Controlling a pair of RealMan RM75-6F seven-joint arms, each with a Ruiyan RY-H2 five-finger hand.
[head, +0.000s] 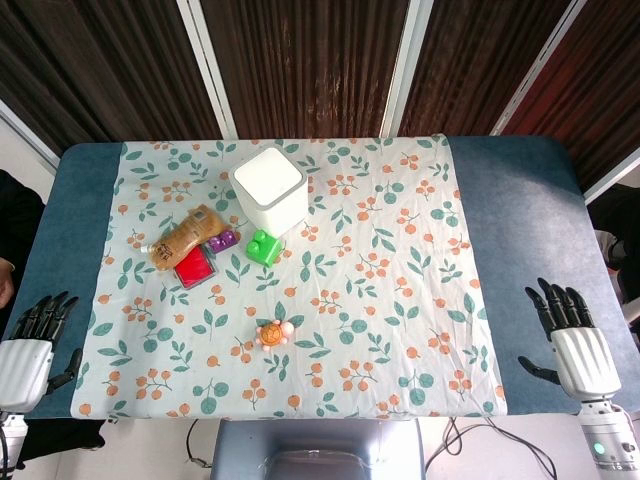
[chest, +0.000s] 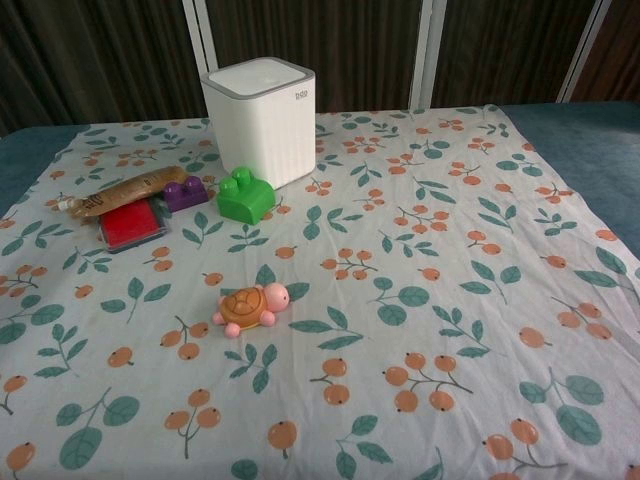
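My left hand (head: 32, 340) hovers over the table's front left corner, fingers spread, holding nothing. My right hand (head: 570, 335) is at the front right edge, likewise spread and empty. Neither appears in the chest view. An orange toy turtle (head: 273, 333) (chest: 250, 307) lies on the floral cloth (head: 400, 300) (chest: 450, 250) near the front middle, far from both hands. Further back stand a white lidded bin (head: 269, 190) (chest: 261, 118), a green block (head: 264, 246) (chest: 245, 196), a purple block (head: 224, 240) (chest: 185, 192), a red flat box (head: 195, 266) (chest: 132, 224) and a brown pouch (head: 186, 238) (chest: 125, 191).
The blue table (head: 520, 190) shows beyond the cloth on both sides. Dark panelled wall (head: 300, 60) stands behind the far edge. A grey base (head: 320, 450) sits below the front edge, with cables (head: 480, 440) beside it.
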